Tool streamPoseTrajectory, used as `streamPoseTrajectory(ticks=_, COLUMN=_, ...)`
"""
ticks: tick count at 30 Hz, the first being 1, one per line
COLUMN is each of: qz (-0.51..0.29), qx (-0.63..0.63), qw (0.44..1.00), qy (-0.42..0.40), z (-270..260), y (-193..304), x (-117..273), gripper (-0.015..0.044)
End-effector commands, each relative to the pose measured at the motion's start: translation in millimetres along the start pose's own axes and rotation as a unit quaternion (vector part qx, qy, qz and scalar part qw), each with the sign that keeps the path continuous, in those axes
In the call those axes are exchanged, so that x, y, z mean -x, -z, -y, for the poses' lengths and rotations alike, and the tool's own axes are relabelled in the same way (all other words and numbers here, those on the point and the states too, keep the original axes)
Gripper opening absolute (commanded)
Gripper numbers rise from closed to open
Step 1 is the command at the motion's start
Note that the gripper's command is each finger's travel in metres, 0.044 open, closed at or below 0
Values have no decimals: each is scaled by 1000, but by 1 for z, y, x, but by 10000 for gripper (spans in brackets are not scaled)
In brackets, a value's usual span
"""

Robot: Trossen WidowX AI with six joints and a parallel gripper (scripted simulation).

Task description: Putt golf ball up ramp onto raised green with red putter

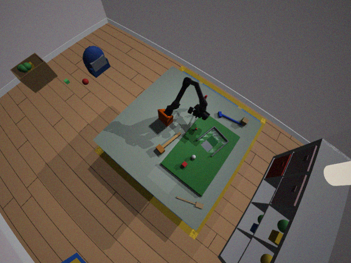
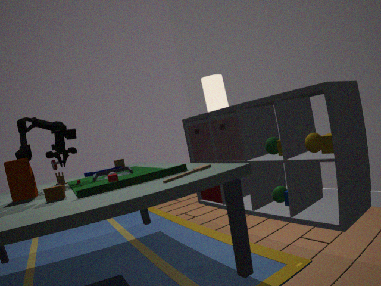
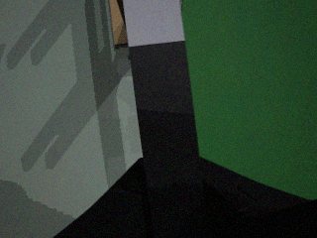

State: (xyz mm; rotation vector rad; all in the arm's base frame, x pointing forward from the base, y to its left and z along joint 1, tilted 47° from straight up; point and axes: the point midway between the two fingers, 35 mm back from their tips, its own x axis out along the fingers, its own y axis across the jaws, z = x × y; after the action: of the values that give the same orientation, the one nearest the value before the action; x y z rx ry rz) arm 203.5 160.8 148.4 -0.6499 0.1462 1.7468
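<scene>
Exterior view: gripper (image 2: 62, 162) hanging fingers-down from the black arm (image 2: 40, 123), pinched tight on the red putter (image 2: 54, 164). Putter's red end showing just left of the fingertips, lifted off the table (image 2: 129, 196). Wrist view: pale-then-dark bar (image 3: 155, 40) running up the middle, whether shaft or finger not discernible; green mat (image 3: 252, 79) to its right. Top view: orange arm base (image 1: 165, 116) left of the gripper. White golf ball (image 1: 193, 156) resting on the mat's flat part, near and left of the framed raised green (image 1: 212, 139), with a red block (image 1: 184, 164) just beside it. Wooden mallet (image 1: 167, 142) off the mat's left edge, blue mallet (image 1: 231, 119) at the far right, thin wooden club (image 1: 190, 201) nearest the front edge.
</scene>
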Motion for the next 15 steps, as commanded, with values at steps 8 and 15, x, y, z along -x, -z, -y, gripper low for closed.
streamPoseTrajectory(ticks=8, qz=0, qx=-13, qw=1000, qy=5, z=1, y=-3, x=16, gripper=0)
streamPoseTrajectory(ticks=15, qz=-31, qx=-121, qw=992, qy=23, z=14, y=37, x=31, gripper=0)
